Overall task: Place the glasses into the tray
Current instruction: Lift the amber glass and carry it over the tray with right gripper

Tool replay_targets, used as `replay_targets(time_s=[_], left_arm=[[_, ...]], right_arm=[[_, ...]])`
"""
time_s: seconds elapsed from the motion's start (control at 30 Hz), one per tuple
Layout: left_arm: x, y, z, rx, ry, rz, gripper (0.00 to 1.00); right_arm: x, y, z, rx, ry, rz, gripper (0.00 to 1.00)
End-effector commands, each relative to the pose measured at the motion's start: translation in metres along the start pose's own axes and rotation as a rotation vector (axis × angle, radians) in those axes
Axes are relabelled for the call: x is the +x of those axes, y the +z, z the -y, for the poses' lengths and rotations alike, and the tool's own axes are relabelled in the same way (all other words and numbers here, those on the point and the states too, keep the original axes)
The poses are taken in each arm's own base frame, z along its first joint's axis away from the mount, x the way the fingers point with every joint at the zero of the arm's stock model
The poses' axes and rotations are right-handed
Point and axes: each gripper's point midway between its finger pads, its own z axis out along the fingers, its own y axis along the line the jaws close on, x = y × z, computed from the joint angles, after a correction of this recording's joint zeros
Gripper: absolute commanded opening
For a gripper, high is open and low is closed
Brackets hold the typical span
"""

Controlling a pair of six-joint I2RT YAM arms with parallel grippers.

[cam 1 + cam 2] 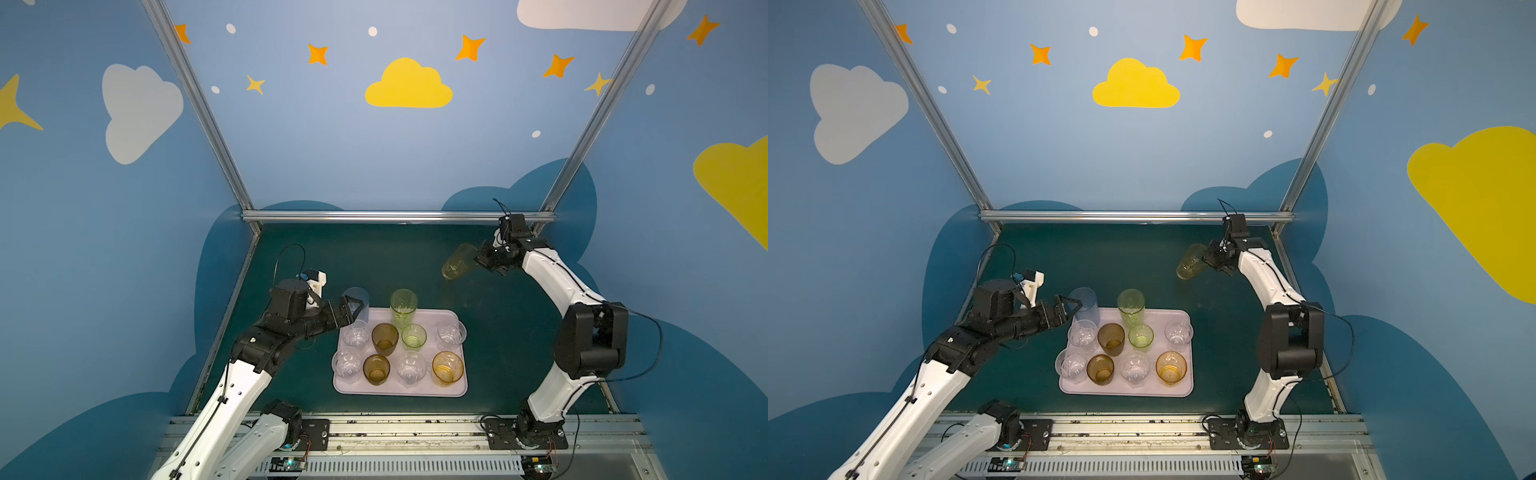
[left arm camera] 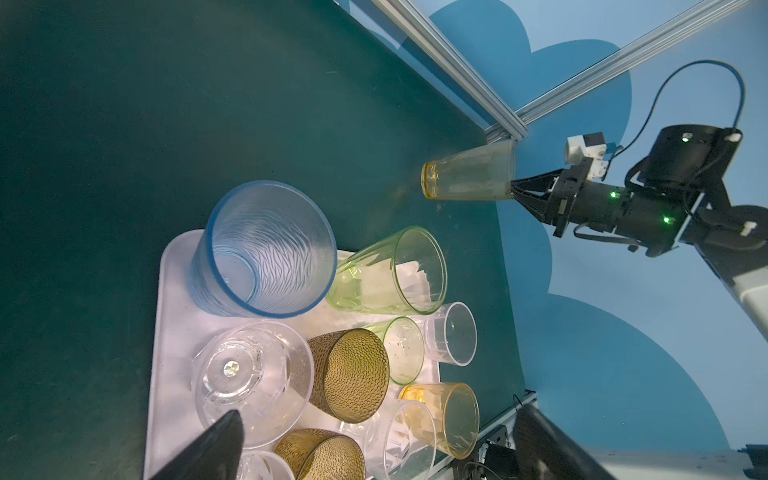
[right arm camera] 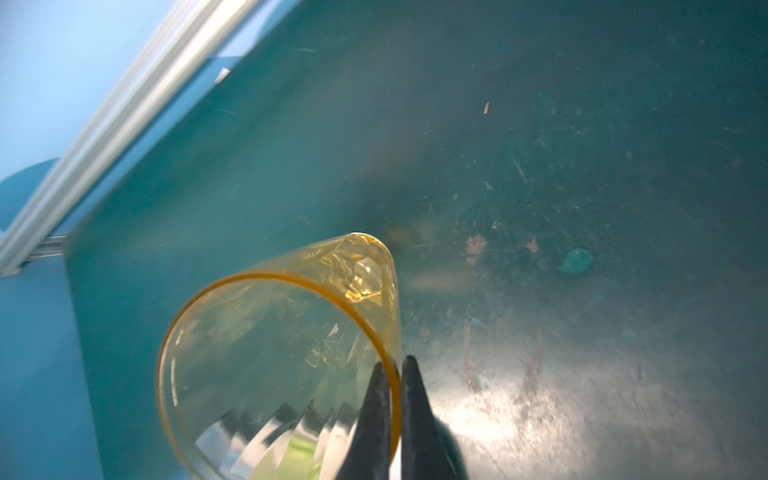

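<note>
Right wrist view: your right gripper [image 3: 392, 368] is clamped on the rim of the tall orange glass [image 3: 270, 353], one finger inside and one outside. Both top views show that glass steeply tilted, well apart from the tray [image 1: 399, 391], beyond its far-right corner. Can't tell if it touches the table [image 1: 374, 266]. Your left gripper [image 1: 350, 308] is spread wide and holds nothing, just beside the pale blue tall glass [image 1: 364, 297] standing in the tray's far-left corner. Yellow-green tall glass [image 1: 403, 307] stands at the tray's far edge. Eight short tumblers [image 1: 384, 338] fill the rest.
</note>
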Motion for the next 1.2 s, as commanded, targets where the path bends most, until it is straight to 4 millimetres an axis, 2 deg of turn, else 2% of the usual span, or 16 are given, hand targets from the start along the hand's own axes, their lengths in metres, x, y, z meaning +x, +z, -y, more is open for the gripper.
replay_targets(time_s=[0.0,0.2,0.4,0.73,1.17], left_arm=[[-0.006,-0.005,0.012,0.038,-0.010,0.019,1.00],[-0.001,-0.005,0.013,0.044,-0.047,0.013,1.00],[0.006,-0.007,0.010,0.049,-0.087,0.020,1.00],[0.008,-0.008,0.007,0.053,-0.115,0.042,1.00],[0.010,-0.001,0.002,0.046,-0.127,0.031,1.00]], right_arm=[[0.003,-0.030,-0.022,-0.085,-0.037,0.036,0.00],[0.021,-0.068,-0.036,-0.102,-0.124,0.040,0.00],[0.046,-0.084,-0.035,-0.058,-0.211,0.019,0.00],[0.089,-0.089,-0.059,-0.075,-0.325,-0.049,0.00],[0.126,-0.073,-0.067,-0.045,-0.391,-0.119,0.00]])
